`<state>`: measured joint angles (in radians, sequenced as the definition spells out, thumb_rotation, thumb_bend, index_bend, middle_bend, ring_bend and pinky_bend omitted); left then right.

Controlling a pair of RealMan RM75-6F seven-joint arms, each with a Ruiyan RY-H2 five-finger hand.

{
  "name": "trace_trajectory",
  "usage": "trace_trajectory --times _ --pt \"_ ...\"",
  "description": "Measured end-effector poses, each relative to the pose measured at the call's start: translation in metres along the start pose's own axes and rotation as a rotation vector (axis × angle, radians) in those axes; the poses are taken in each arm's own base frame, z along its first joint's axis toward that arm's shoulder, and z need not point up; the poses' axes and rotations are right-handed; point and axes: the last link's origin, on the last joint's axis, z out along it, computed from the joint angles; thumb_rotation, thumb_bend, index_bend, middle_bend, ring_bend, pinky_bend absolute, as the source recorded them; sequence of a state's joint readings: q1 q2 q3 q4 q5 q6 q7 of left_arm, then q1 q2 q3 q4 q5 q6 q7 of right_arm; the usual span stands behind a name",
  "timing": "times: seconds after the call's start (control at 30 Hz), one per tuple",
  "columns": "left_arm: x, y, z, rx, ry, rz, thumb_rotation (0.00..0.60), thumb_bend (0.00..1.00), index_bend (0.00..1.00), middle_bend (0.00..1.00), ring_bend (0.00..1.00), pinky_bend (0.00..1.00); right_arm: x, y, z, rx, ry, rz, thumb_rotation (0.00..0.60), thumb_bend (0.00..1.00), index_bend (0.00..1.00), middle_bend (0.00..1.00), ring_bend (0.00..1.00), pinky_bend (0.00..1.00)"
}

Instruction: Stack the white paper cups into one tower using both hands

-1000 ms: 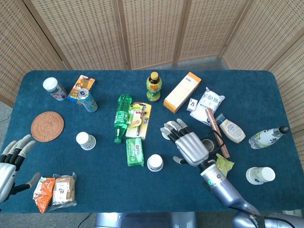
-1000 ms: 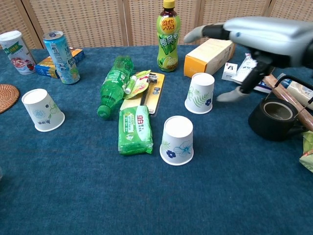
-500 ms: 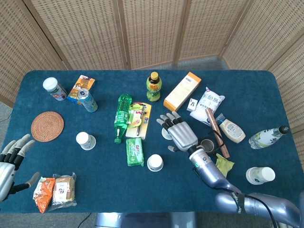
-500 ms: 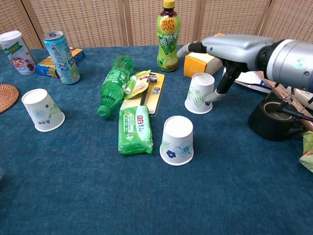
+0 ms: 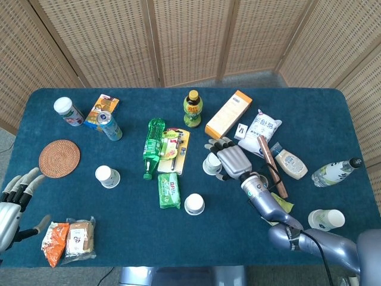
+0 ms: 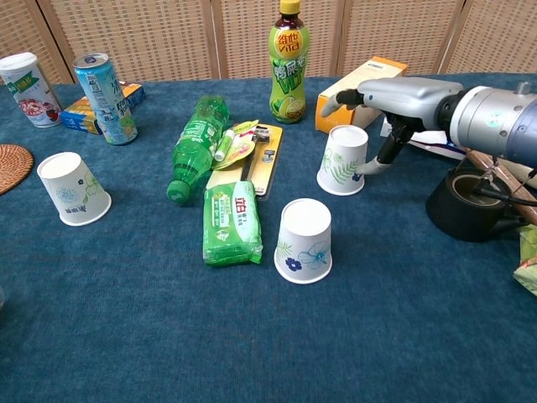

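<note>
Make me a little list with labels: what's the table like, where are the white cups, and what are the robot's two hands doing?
table: blue cloth
white cups: three, all upside down and apart
left cup: alone, near the woven coaster
front cup: beside the green packet
far cup: by the right hand, in front of the orange box
right hand: over and beside the far cup, thumb by its side; grip not clear
left hand: at the table's edge, fingers apart, holding nothing
stacked so far: none
</note>
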<state>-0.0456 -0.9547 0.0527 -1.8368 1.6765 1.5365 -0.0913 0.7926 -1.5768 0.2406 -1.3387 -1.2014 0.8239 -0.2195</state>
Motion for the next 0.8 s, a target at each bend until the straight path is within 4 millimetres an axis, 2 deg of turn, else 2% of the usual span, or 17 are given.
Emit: trace_trajectory --times 0.3,0.63,0.8 --pt "0.0 0.0 0.0 0.004 0.0 -0.002 0.6 0.35 0.0 0.0 0.0 0.0 -0.016 0.002 0.006 0.001 0.014 0.008 0.6 0.28 0.25 0.27 0.25 0.16" --pt "0.0 -0.001 0.0 0.005 0.0 -0.002 0.6 0.36 0.0 0.0 0.0 0.0 -0.017 0.005 0.008 -0.006 0.079 0.027 0.6 0.35 0.36 0.41 0.39 0.24" --pt "0.0 0.0 0.0 0.005 -0.002 -0.003 0.6 0.35 0.0 0.0 0.0 0.0 -0.019 0.007 0.005 -0.004 0.089 0.036 0.6 0.35 0.36 0.42 0.4 0.25"
